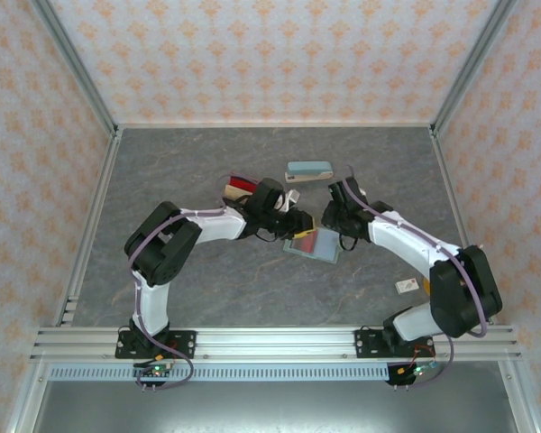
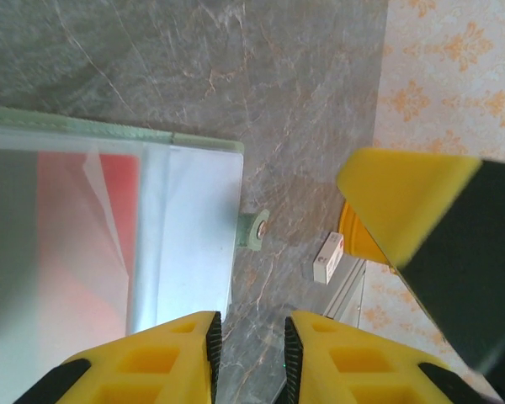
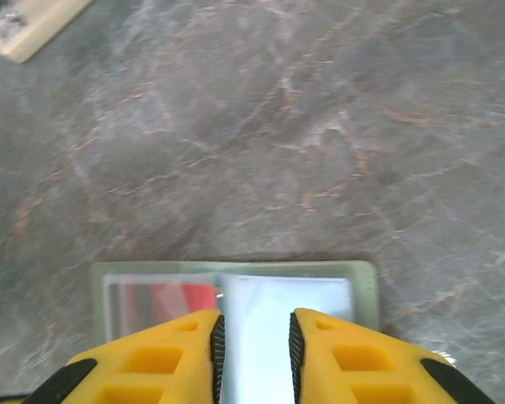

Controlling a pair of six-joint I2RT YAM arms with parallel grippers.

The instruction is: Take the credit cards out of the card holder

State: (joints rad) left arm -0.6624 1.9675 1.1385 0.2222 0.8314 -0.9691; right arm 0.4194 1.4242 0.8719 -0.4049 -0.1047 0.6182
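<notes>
The holder [image 1: 315, 245] lies open and flat on the grey table [image 1: 207, 298], at the middle, between the two grippers. The left gripper [image 1: 299, 223] comes at it from the left, the right gripper [image 1: 330, 217] from the right, and the two nearly meet above its far edge.

In the left wrist view the left gripper [image 2: 251, 326] has its jaws a narrow slit apart, with bare table in the gap and nothing between them. Its left finger [image 2: 164, 353] overlaps the holder's [image 2: 189, 219] near corner. A red card [image 2: 109, 189] sits under a clear slot in one panel; the other panel is pale. A small tab [image 2: 254, 227] sticks out from the holder's edge. One yellow finger [image 2: 404, 202] of the right gripper hangs close by.

In the right wrist view the right gripper [image 3: 254, 328] is also only slightly parted, right over the holder's [image 3: 324, 290] pale panel — whether it grips anything there I cannot tell. The red card [image 3: 181, 296] shows in the left panel.

Loose cards [image 1: 238, 187] — red and tan — lie just behind the left wrist. A teal stapler [image 1: 308, 170] lies farther back. A small white box [image 1: 408, 286] lies near the right arm, well apart from the holder.
</notes>
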